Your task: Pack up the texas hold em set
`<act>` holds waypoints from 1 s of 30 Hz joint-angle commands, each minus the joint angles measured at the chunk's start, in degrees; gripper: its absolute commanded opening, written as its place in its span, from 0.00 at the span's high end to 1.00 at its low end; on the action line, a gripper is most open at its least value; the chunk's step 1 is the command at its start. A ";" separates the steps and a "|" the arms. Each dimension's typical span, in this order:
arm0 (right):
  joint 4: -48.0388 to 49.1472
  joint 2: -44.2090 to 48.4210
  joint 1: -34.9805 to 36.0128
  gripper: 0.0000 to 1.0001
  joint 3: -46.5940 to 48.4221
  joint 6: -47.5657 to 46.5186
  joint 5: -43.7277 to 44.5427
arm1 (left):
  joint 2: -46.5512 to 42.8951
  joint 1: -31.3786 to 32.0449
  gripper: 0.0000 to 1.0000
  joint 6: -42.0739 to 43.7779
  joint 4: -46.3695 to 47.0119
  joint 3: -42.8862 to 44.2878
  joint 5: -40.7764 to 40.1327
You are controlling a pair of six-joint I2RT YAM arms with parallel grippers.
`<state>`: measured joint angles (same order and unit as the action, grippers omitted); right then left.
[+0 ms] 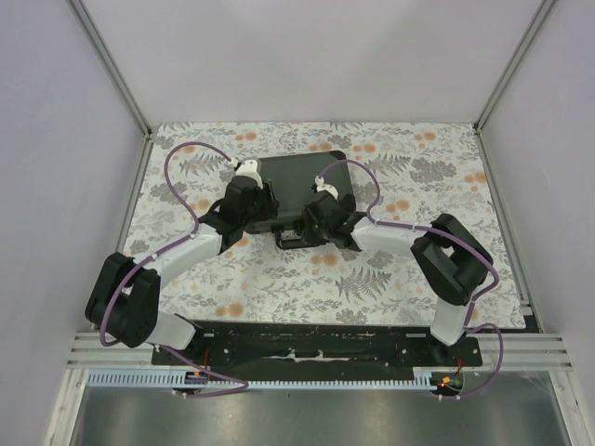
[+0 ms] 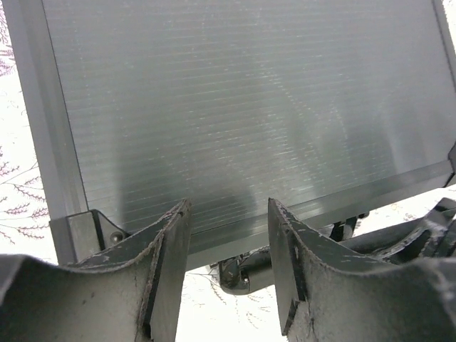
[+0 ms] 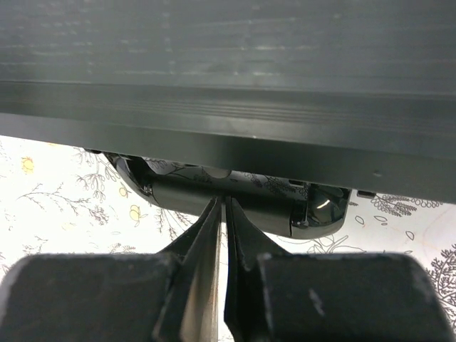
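The flowered tabletop (image 1: 279, 288) carries the closed dark grey briefcase (image 1: 296, 181) at its middle, toward the far side; the lid is down and flat; the left pincer (image 2: 228, 214) hangs over the lid's near left part, its fingers apart and holding nothing; the right pincer (image 3: 223, 206) has its fingers together, empty, the tips just before the black handle (image 3: 235, 196) on the near edge.

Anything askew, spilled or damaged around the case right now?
Nothing stands out. The briefcase lies shut and flat; the left gripper is open over its lid, the right gripper shut by the handle.
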<state>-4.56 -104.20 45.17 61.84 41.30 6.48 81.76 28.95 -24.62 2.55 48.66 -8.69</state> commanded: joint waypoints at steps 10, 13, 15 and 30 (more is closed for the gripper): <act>5.88 -4.16 0.45 0.88 2.84 -1.40 3.19 | -1.86 -0.30 0.49 -1.04 2.29 -5.77 -0.19; 6.23 -4.78 0.71 0.87 2.76 -1.48 4.24 | -2.13 -0.30 0.50 -1.04 2.02 -6.30 -0.63; 6.93 -5.22 0.97 0.88 2.23 -1.40 5.47 | -2.30 -0.30 0.50 -1.13 1.85 -6.39 -0.98; 11.94 -6.54 1.33 0.88 -1.64 2.47 11.10 | -0.03 -3.36 0.41 5.28 -5.09 14.60 -2.47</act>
<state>2.70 -107.87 46.76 61.49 42.22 13.47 80.36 27.81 -23.09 -0.86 55.13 -9.72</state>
